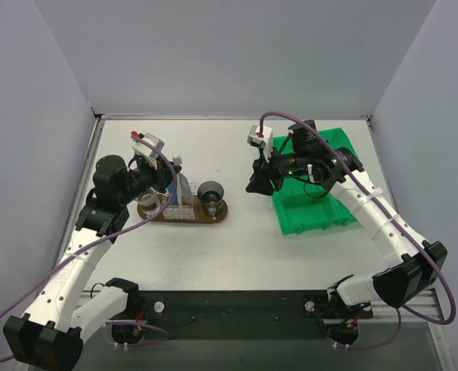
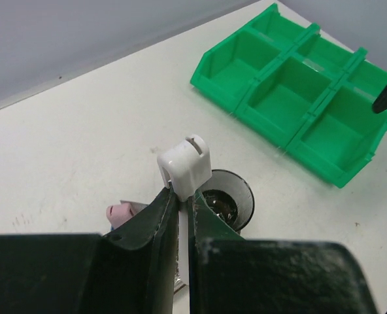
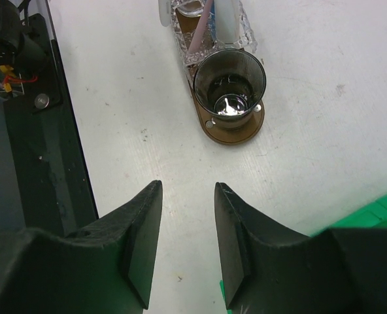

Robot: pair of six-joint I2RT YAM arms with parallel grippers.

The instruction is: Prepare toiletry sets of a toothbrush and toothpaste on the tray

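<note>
The dark brown oval tray (image 1: 222,212) lies left of centre and also shows in the right wrist view (image 3: 234,133). On it stand clear cups (image 1: 167,205) and a dark cup (image 1: 211,195). A blue-and-white toothpaste tube (image 1: 185,191) and a pink toothbrush (image 3: 202,29) stand in the clear cups. My left gripper (image 1: 173,171) hovers over the tray's left half. In its wrist view it (image 2: 184,196) is shut on a slim white toothbrush with a boxy white head (image 2: 185,163). My right gripper (image 3: 187,186) is open and empty above bare table, right of the tray (image 1: 254,185).
A green sectioned bin (image 1: 314,205) sits at the right, under the right arm; its compartments look empty (image 2: 298,98). The dark cup (image 3: 229,82) stands on the tray's near-right end. A black base strip (image 3: 43,163) runs along the table's near edge.
</note>
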